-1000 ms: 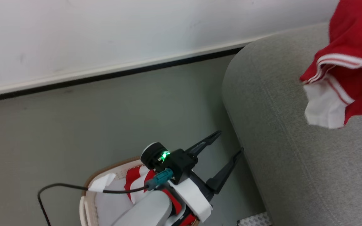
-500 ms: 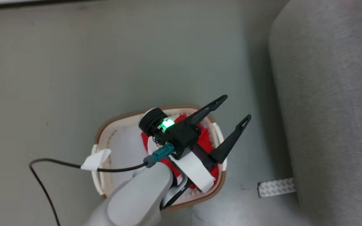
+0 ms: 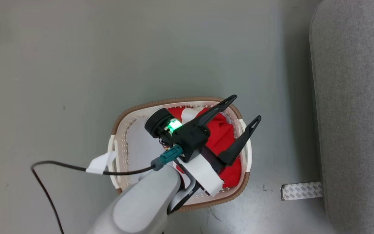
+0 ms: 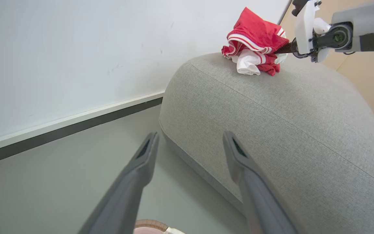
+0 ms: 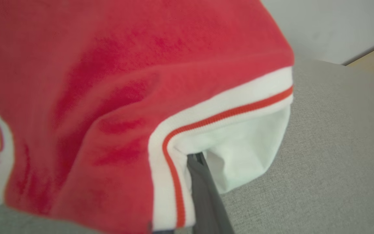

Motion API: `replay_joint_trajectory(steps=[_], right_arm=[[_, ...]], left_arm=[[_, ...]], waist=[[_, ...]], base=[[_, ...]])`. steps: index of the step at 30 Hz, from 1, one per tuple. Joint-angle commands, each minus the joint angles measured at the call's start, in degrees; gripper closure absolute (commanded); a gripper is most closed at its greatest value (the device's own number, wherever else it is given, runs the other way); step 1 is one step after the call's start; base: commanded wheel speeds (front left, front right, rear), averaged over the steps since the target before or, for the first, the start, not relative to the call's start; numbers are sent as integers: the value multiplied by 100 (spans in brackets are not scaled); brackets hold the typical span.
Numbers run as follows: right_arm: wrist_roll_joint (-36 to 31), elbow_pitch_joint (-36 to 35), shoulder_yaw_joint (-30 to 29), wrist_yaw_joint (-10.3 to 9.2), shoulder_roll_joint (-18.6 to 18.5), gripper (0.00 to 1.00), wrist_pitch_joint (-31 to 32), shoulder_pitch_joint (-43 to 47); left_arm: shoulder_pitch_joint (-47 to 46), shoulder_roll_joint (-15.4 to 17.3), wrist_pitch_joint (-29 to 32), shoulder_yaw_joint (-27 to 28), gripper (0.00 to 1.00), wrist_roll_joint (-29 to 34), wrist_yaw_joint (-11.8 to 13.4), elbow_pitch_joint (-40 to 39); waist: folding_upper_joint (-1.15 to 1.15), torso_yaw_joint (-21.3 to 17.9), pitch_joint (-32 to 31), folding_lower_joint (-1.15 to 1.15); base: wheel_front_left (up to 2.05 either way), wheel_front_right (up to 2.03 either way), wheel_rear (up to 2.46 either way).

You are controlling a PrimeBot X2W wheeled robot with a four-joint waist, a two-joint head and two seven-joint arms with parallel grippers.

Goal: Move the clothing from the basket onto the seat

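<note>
The off-white basket (image 3: 118, 146) with a brown rim stands on the floor and holds red clothing (image 3: 221, 136) over a pale liner. My left gripper (image 3: 246, 107) hovers open above the basket's right side, with nothing between its fingers; in the left wrist view the left gripper (image 4: 190, 135) points toward the grey seat (image 4: 287, 130). A second red-and-white garment (image 4: 255, 39) is bunched on the top of the seat, with my right gripper (image 4: 287, 49) shut on it. In the right wrist view this garment (image 5: 109, 97) drapes over one dark finger (image 5: 203, 191).
The seat (image 3: 355, 113) runs down the right edge of the head view. A strip of silver tape (image 3: 300, 191) lies on the grey floor beside it. A black cable (image 3: 54, 169) loops left of the basket. A white wall (image 4: 60, 48) with a dark baseboard stands behind.
The head camera has tilted down, so the whole basket now shows and the held garment has left that view. My left gripper stays open over the basket.
</note>
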Motion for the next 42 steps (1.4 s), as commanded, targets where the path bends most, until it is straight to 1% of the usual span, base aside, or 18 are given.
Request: replay_joint_trajectory(steps=[1,2,3,6,11,15,18,19,22,25,27,29,33,37,39,42], right_arm=[[121,30,107,-14,-33,83,32,-78],[153,53,143,-14,-42,28,27,-72],[184,76,184,-14,-46,0,27,-64],[251,93,330,-14,-36,0,-68,9],[216,110,745,-14,-39,0,-204,308],[338,-15,1085,-14,-113,0,-258,550],[497,-269,1337,-14,-143,0,-249,674],[497,-269,1337,-14,-143,0,-249,674],[696,-646,1528,-14,-169,0,-289,666],[971,-1085,1667,-14,-186,0,-400,724],[1232,-1419,1714,-14,-124,0,-461,811],[1527,-1795,1769,-14,30,0,-492,908],[1931,-2526,1762,-14,113,0,-712,1208],[2058,-3059,1576,-14,298,0,-1037,1733],[1984,-3244,1376,-14,412,0,-1277,2093],[1770,-3501,1109,-14,705,0,-1630,2748]], left_arm=[[-19,3,-3,23,0,-79,11,18],[4,4,-3,38,0,-92,12,32],[34,3,-3,39,0,-106,11,48],[120,13,-3,40,0,-134,12,105],[359,42,-3,176,0,-209,12,181],[676,104,-3,426,0,-265,15,200],[934,220,-3,673,0,-294,39,201],[934,220,-3,673,0,-294,39,201],[1129,356,-3,905,0,-273,56,169],[1296,454,-3,1179,0,-316,130,100],[1416,519,-3,1404,0,-342,201,17],[1562,588,-2,1663,0,-396,299,-90],[1882,712,-3,2132,0,-450,464,-224],[2230,760,-3,2594,0,-476,621,-347],[2374,728,-3,2812,0,-489,684,-447],[2655,664,-2,3098,0,-439,678,-505]], waist=[[0,-3,-66,-1],[0,-11,-112,-1],[0,-20,-159,-1],[0,-49,-377,-1],[0,-88,-1024,-1],[0,-97,-1692,-1],[0,-104,-2200,-1],[0,-104,-2200,-1],[0,-69,-2629,-1],[0,6,-2976,-1],[0,60,-3157,-1],[0,85,-3311,-1],[0,153,-3541,-1],[0,202,-3683,-1],[0,223,-3717,-1],[0,235,-3744,-1]], base=[[0,0,0],[0,0,0],[0,0,0],[0,0,0],[0,0,0],[0,0,0],[0,0,0],[0,0,0],[0,0,0],[0,0,0],[0,0,0],[0,0,0],[0,0,0],[0,0,0],[0,0,0],[0,0,0]])
